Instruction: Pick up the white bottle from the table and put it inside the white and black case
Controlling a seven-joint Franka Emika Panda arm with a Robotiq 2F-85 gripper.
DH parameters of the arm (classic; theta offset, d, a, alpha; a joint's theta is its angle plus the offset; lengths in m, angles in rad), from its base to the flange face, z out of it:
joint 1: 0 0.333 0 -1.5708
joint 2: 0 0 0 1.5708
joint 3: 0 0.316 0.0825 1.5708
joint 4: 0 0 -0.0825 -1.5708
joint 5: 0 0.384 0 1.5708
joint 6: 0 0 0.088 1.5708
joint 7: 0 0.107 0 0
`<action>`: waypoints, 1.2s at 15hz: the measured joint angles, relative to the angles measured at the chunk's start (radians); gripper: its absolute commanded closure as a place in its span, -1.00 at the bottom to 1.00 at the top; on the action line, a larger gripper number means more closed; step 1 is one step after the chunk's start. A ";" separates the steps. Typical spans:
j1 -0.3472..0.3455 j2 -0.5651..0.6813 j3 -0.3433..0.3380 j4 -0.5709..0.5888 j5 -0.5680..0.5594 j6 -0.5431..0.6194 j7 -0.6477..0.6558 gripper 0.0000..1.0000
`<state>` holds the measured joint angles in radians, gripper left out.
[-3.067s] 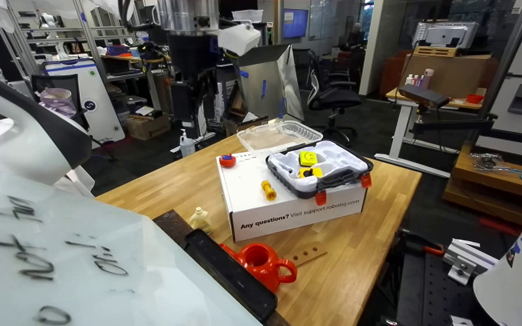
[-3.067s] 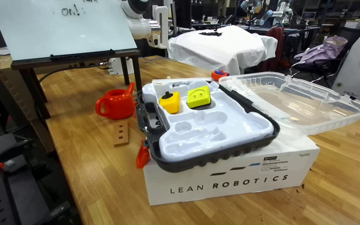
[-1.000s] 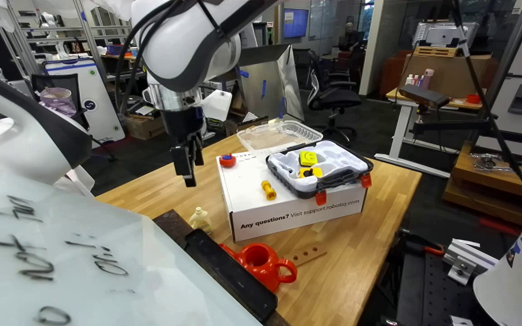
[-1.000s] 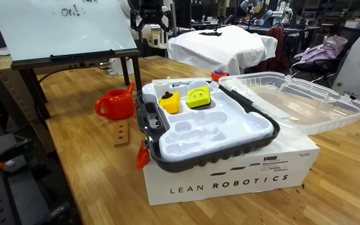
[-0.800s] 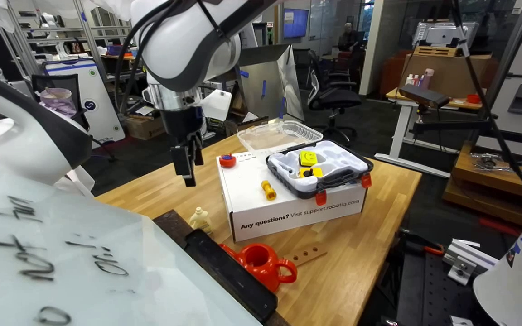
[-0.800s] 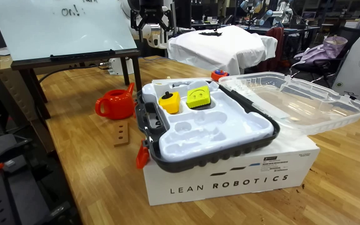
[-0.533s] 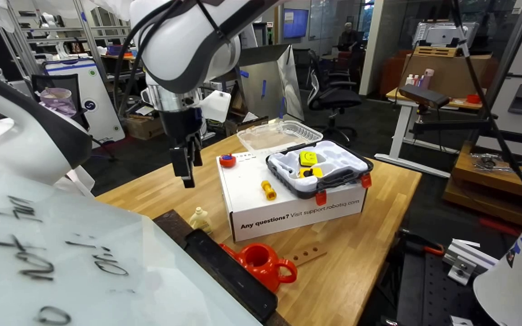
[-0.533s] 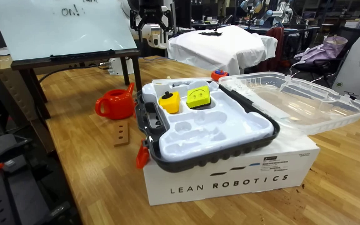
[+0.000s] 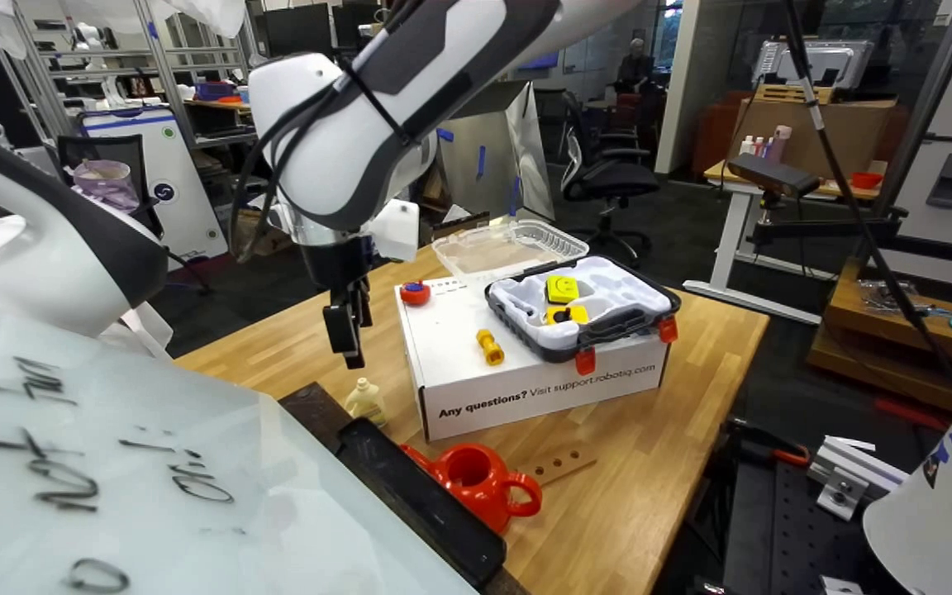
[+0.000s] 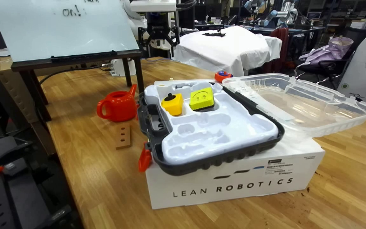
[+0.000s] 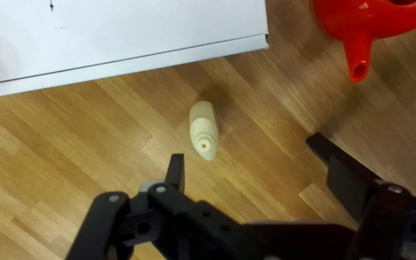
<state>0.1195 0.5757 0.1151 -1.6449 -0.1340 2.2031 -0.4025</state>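
upright cream-white plastic bottle (image 11: pixel 203 126) below parted, empty black two-finger gripper (image 11: pixel 246 148)
in wrist view, it is seen on wooden table (image 11: pixel 85 151), offset toward white cardboard box (image 11: pixel 128 32); boxward shift probably needed

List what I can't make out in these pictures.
Body of the white bottle: in an exterior view, hidden behind the case and box.
Part of the red teapot: wrist view, cut off by top and right edges.
Fine print on the label: in an exterior view, too small to read.

A black office chair (image 9: pixel 612 178) stands on dark floor (image 9: pixel 683 240) — a pale pillar (image 9: pixel 680 83) rises beyond.
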 measured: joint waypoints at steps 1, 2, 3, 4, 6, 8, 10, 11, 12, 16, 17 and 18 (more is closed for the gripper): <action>-0.003 0.024 -0.001 0.009 -0.005 0.013 -0.011 -1.00; -0.006 0.048 -0.001 0.021 -0.007 0.025 -0.021 -1.00; -0.008 0.073 -0.001 0.036 -0.007 0.033 -0.030 -1.00; -0.010 0.096 -0.001 0.054 -0.007 0.035 -0.037 -1.00; -0.016 0.139 -0.001 0.091 -0.007 0.035 -0.050 -1.00; -0.022 0.177 -0.001 0.126 -0.007 0.035 -0.062 -1.00; -0.024 0.208 0.000 0.156 -0.007 0.034 -0.070 -1.00; -0.024 0.222 0.000 0.171 -0.007 0.033 -0.073 -1.00; -0.024 0.234 0.000 0.182 -0.007 0.032 -0.076 -1.00; -0.027 0.272 0.001 0.228 -0.007 0.023 -0.081 -1.00; -0.028 0.279 0.001 0.234 -0.007 0.020 -0.081 -1.00; -0.029 0.284 0.001 0.238 -0.007 0.016 -0.081 -1.00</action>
<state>0.0905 0.8596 0.1162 -1.4071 -0.1405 2.2189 -0.4832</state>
